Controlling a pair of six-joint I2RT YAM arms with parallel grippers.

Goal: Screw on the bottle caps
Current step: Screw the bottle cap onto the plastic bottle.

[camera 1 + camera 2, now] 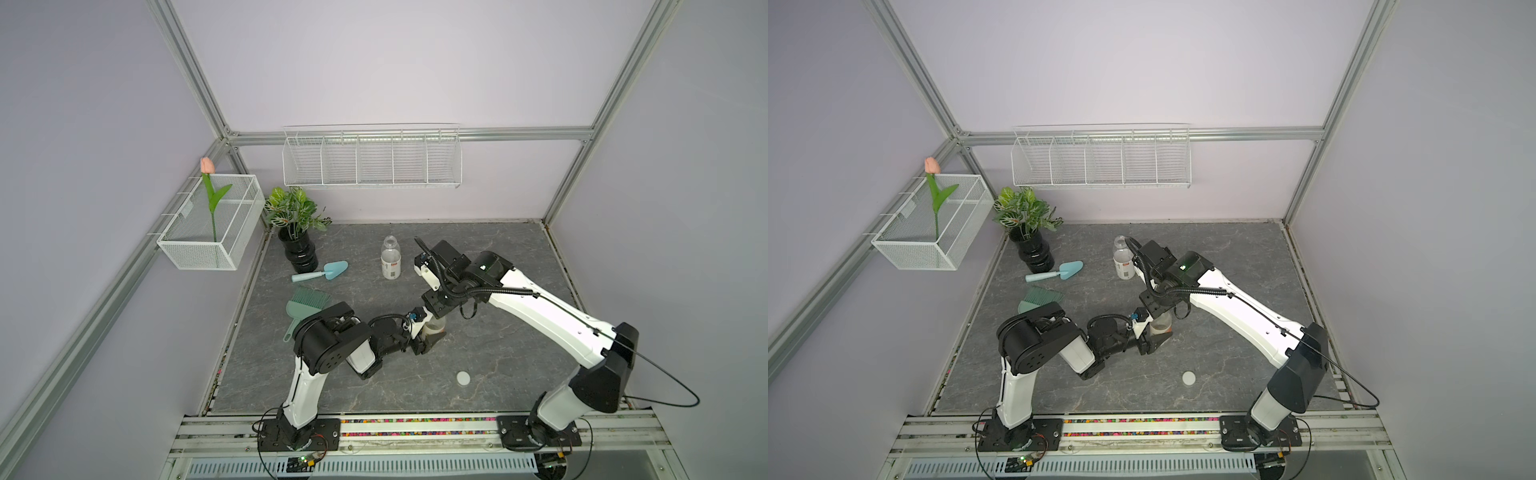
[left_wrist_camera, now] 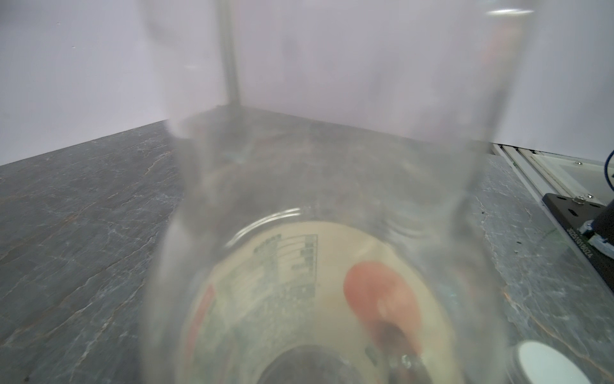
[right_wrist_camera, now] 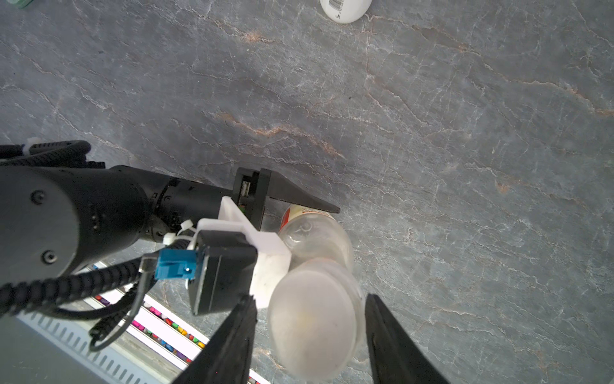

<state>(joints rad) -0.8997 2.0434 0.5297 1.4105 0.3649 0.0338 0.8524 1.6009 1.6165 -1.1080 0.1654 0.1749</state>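
Roughly mid-table, the left claw point(image 1: 430, 337) is clamped on the body of the orange-labelled bottle point(image 3: 315, 236) and holds it upright on the table point(image 1: 519, 365). In the left wrist view this clear bottle fills the frame, and its label with an orange spot shows through the plastic.

A white cap point(image 3: 314, 319) sits on that bottle's neck. The right claw point(image 3: 309, 299) hangs over it from above. Its jaws are narrowly parted on either side of the cap, and a sliver of gap shows on one side, so it is not gripping the cap. How far the cap is threaded on cannot be told.

The white-labelled bottle point(image 1: 390, 259) stands upright towards the back of the table with its mouth uncovered, well apart from the claws. The second cap point(image 1: 463, 378) lies flat on the table near the front, and both top views show it in the open.

At the back left corner, a black ribbed vase point(image 1: 301, 253) holds a green leafy plant point(image 1: 293, 210). A white mesh basket point(image 1: 199, 255) on the left wall has a pink tulip point(image 1: 207, 165) standing in it. A white wire rack point(image 1: 372, 166) split into five compartments hangs on the back wall.
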